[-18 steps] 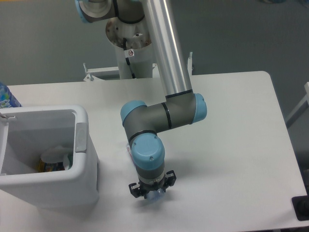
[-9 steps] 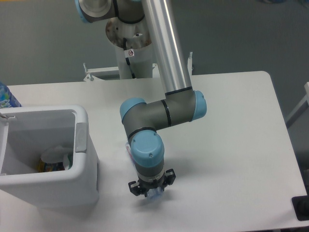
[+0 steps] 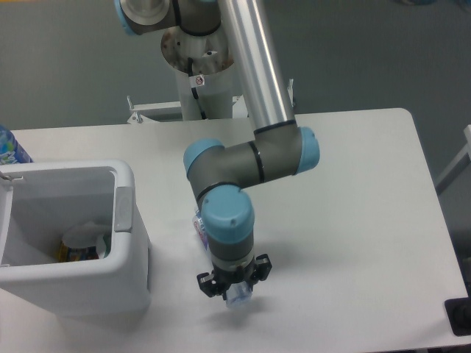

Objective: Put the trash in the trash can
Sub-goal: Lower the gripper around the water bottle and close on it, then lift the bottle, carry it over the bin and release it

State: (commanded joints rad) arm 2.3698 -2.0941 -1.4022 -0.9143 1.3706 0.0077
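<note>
My gripper (image 3: 235, 288) points straight down over the front middle of the white table (image 3: 353, 191). Its fingers are shut on the clear crushed plastic bottle (image 3: 238, 297). Only a bluish clear end of the bottle shows between the fingertips, and a pale labelled bit pokes out left of the wrist at about mid-height. The wrist hides the rest. The trash can (image 3: 124, 213), a big white bin with a grey handle tab, stands at the left, about a hand's width from the gripper. A white crumpled paper piece (image 3: 83, 237) lies inside it.
A blue-labelled bottle (image 3: 10, 147) peeks in at the far left edge behind the bin. Some yellow and blue packaging (image 3: 73, 254) lies on the bin's floor. A black object (image 3: 459, 316) sits at the table's front right corner. The arm's base (image 3: 197, 81) stands behind the table.
The wrist and gripper have risen slightly, the bottle end staying between the fingers. The bin and its contents have not moved.
</note>
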